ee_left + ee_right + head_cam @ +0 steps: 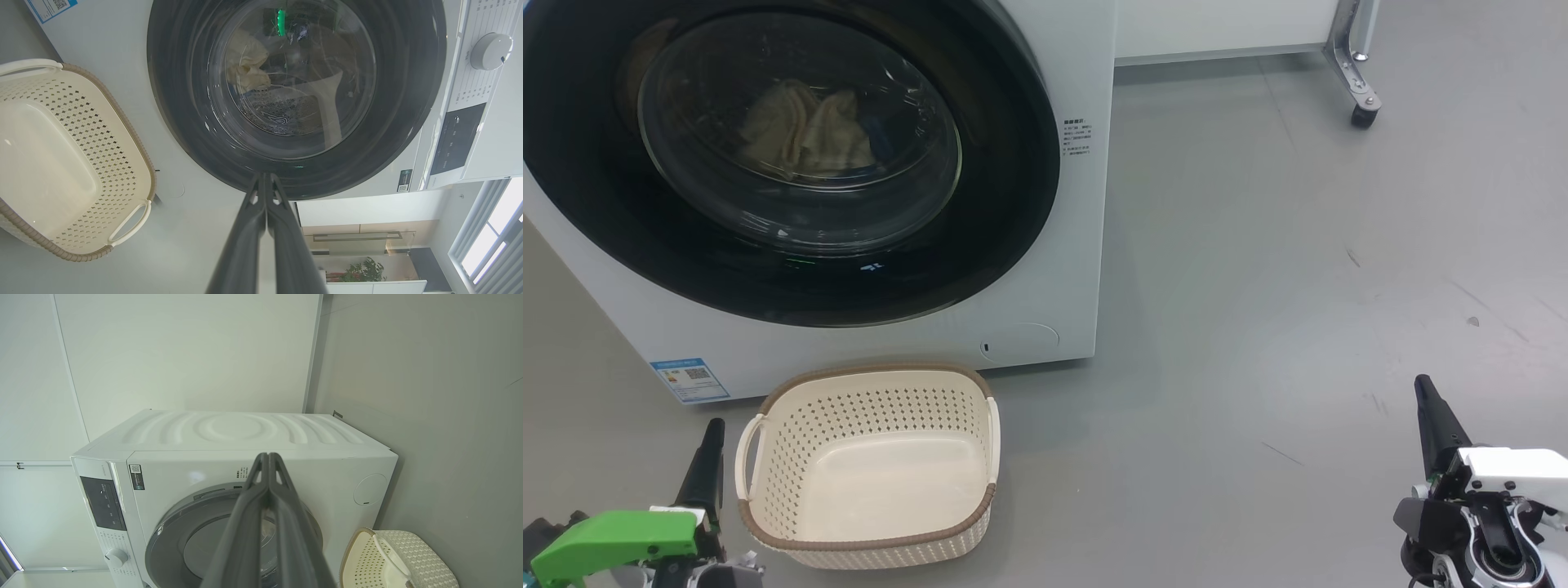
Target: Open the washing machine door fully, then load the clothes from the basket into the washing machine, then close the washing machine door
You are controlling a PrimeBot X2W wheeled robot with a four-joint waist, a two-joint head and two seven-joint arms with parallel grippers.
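Left gripper (716, 426) and right gripper (1423, 385) are pressed closed (nothing held). Yellow clothes (805, 131) are seen behind the shut washing machine door (1009, 188).

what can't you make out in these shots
- Head view: the clothes sit behind the dark glass of the washing machine door; their number is unclear.
- Head view: the edge cuts off the door's top and left.
- Head view: the print on the label is too small to read.
- Right wrist view: the shut right gripper covers part of the glass; the bottom edge cuts the basket.
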